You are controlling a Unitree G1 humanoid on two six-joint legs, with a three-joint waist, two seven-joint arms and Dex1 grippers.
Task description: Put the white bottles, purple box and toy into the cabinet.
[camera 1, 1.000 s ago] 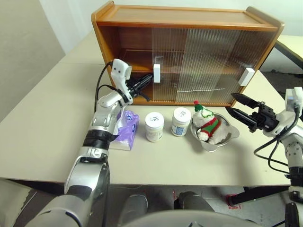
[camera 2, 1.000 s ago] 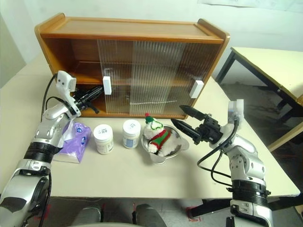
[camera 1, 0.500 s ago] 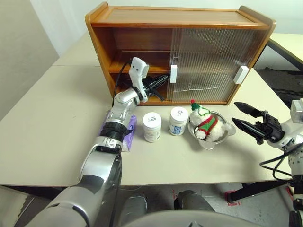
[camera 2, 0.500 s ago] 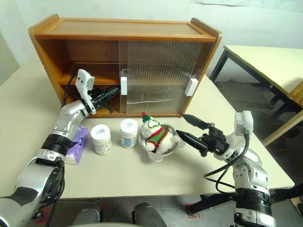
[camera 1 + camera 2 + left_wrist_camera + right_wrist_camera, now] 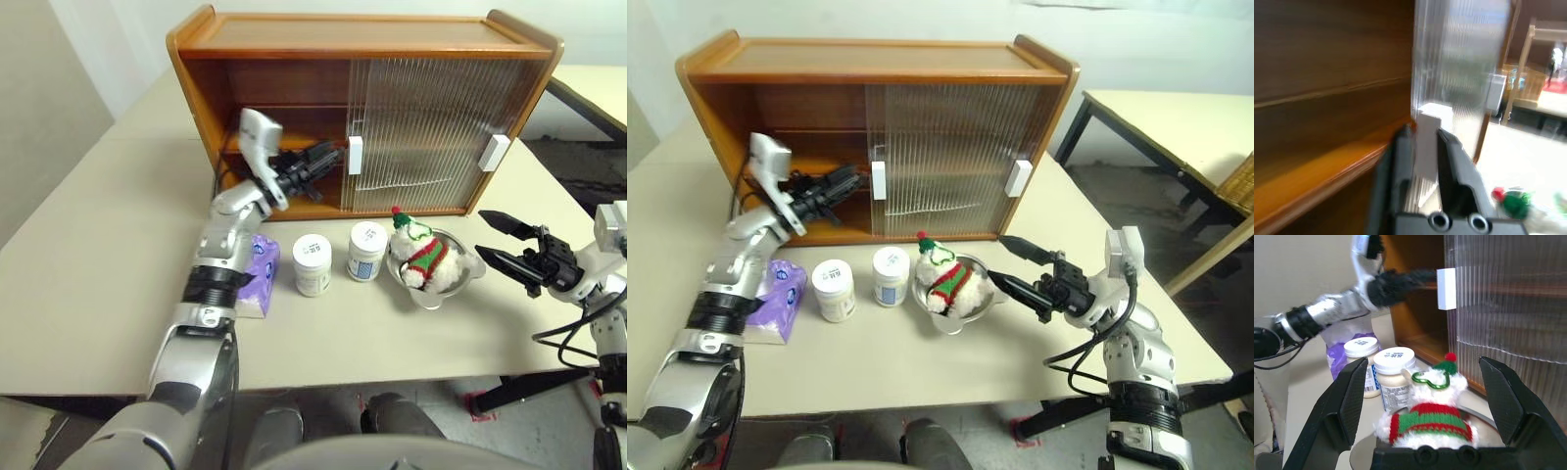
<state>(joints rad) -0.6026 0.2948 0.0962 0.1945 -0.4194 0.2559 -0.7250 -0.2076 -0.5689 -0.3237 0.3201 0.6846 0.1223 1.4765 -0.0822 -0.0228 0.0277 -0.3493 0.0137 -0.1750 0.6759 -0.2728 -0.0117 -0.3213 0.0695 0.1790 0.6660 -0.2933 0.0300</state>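
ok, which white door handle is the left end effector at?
The handle at the open compartment's edge, with the left end effector at it. The other handle sits near the cabinet's right end.

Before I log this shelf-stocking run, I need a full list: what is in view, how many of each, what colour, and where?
Cabinet: one, brown wood with ribbed translucent sliding doors, at the back of the table; left part open.
Door handles: two, white, one at the open door's edge, one further right.
White bottles: two, white with pale labels, side by side before the cabinet.
Purple box: one, left of the bottles.
Toy: one, white plush with red-and-green sweater, in the bowl.
Steel bowl: one, right of the bottles.
Table: one, beige.
Left end effector: black, at the open door's handle.
Right end effector: black, open, right of the bowl.
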